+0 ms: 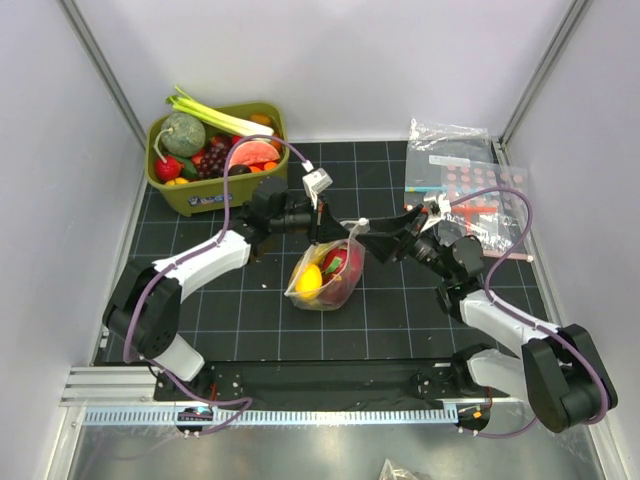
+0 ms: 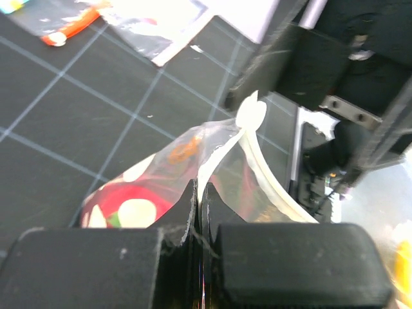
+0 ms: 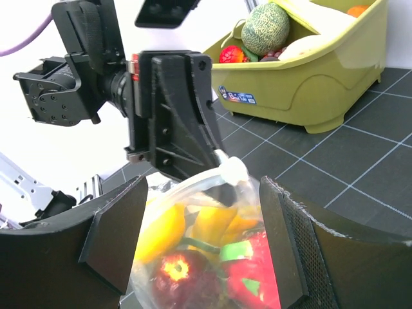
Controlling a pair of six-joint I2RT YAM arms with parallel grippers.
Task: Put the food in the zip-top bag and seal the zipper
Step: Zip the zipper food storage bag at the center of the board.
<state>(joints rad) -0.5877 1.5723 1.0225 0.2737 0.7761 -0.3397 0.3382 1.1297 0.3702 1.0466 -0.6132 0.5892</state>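
Top view: clear cream-dotted plastic zip-top bag (image 1: 328,285), holding yellow and red toy food (image 1: 310,281), sits mid-frame, long axis lower-left to upper-right, mouth upper-right. Left wrist: left claw (image 2: 199,196) pinches its mouth edge. Right wrist: right claw (image 3: 203,241) wide, straddling it.

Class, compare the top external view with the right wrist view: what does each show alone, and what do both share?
Top external alone: the spare bags lying at the far right. Right wrist alone: the right gripper plainly open, one finger either side of the zip-top bag. Shared: the green bin, the food in the bag, and the left gripper at the bag's mouth.
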